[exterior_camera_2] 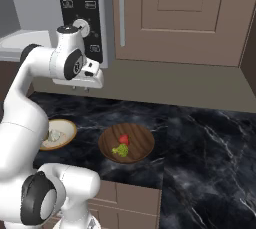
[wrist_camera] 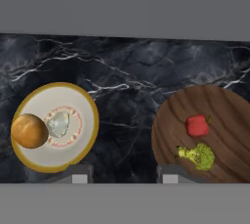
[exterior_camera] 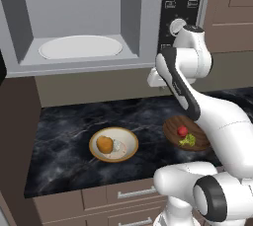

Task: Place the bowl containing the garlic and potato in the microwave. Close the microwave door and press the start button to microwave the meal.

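The gripper point(wrist_camera: 122, 174) is held half-open and empty above the worktop point(exterior_camera: 64, 136), between the bowl point(exterior_camera: 113, 144) and a wooden bowl point(exterior_camera: 187, 133).

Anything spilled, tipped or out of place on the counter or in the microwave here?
Nothing stands out. The bowl sits flat on the counter with the potato and garlic inside; the wooden bowl is upright beside it, and the microwave stands open.
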